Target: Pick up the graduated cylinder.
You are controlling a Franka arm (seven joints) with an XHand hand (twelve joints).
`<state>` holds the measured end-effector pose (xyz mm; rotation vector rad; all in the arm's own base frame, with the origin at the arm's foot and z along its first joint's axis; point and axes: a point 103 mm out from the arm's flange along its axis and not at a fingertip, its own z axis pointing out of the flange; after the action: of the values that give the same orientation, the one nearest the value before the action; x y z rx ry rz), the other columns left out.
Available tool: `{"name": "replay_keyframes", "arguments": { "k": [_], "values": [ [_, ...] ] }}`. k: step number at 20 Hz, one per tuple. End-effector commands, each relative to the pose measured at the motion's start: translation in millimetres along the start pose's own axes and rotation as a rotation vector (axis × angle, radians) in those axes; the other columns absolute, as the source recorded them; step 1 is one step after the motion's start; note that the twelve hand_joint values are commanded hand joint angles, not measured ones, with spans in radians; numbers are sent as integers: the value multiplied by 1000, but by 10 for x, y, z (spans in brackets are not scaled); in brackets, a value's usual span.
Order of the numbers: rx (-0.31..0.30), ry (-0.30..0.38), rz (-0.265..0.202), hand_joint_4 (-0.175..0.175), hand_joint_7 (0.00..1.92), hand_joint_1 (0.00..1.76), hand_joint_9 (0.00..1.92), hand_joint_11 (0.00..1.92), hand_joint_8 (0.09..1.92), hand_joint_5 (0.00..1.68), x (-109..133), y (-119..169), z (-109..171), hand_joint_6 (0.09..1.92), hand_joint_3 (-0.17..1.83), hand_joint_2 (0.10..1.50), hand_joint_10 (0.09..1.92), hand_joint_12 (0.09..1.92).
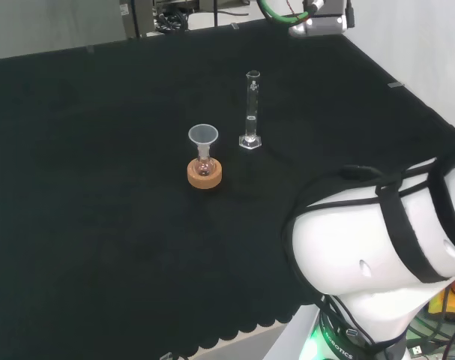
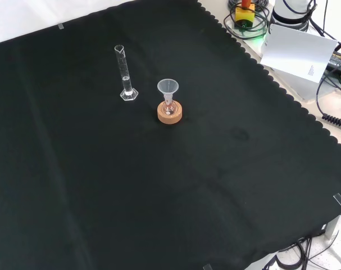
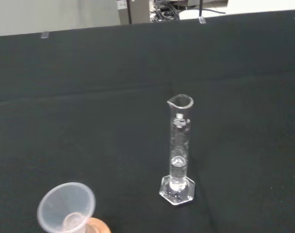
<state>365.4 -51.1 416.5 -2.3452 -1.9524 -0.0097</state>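
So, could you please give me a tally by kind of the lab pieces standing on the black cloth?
Graduated cylinder: 1, clear, upright on its own base.
Funnel: 1, clear, seated in the neck of the flask.
Small flask: 1, on the stand.
Cork ring stand: 1.
Total: 4 pieces.

1. In the head view the arm's (image 1: pixel 362 255) large white links sit at the lower right, bent into a rounded elbow shape.
2. Black straps (image 1: pixel 407 225) wrap across the upper white link, running diagonally over its curved shell.
3. Below the links, the arm's base (image 1: pixel 339 337) has a dark ring and a green glow at its foot.
4. In the front view the base (image 2: pixel 294 8) stands at the top right edge, beyond the worktop's scalloped border.
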Motion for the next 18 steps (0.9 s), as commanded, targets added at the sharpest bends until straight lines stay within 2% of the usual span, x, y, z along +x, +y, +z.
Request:
{"name": "replay_keyframes", "arguments": {
  "k": [1, 10, 14, 18],
  "values": [
    [0, 48, 20, -10, 74, 0, 284, 163, 560, 265, -389, 295, 310, 87, 361, 1192, 659, 1361],
    [24, 92, 14, -16, 99, 26, 309, 169, 565, 296, -723, 919, 753, 87, 313, 1197, 652, 1363],
    [7, 120, 4, -21, 175, 83, 391, 191, 595, 329, -797, 1101, 932, 87, 288, 1171, 663, 1366],
    [18, 148, 3, -24, 196, 131, 414, 205, 605, 341, -831, 1241, 1125, 87, 273, 1150, 655, 1363]
  ]
}}
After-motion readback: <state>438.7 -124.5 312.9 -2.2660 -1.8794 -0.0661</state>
